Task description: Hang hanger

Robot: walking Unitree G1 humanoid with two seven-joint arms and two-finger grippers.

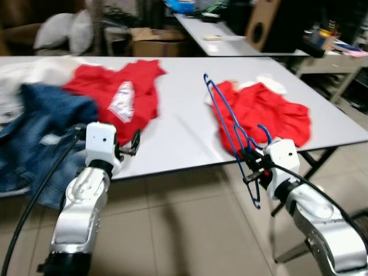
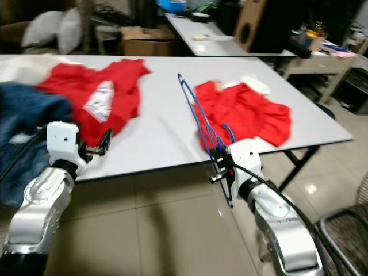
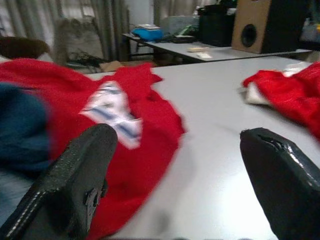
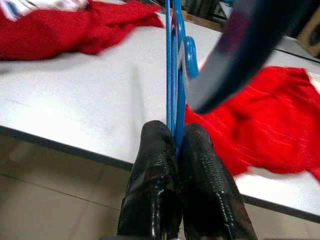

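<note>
Two hands work at the near edge of the counter [image 1: 184,132]. At the far left, a blue denim garment [image 1: 40,132] spills over that edge, with a red shirt with a white print [image 1: 123,98] beside it. The left hand [image 1: 133,144] hovers just off the counter edge near that shirt, its fingers [image 3: 80,185] spread apart and empty. Further right, the right hand [image 1: 253,164] is pinched tight on the blue hanger [image 1: 227,118], whose thin frame rises upright and tilted over the counter, brushing or just above a second red garment [image 1: 264,112]. No rail or rod is visible here, so the hanging itself is not yet done. The grip takes only a thin wire low on the frame; the hanger could swivel or slip as the arm swings. Its frame could also snag the red cloth and drag it off the counter.
</note>
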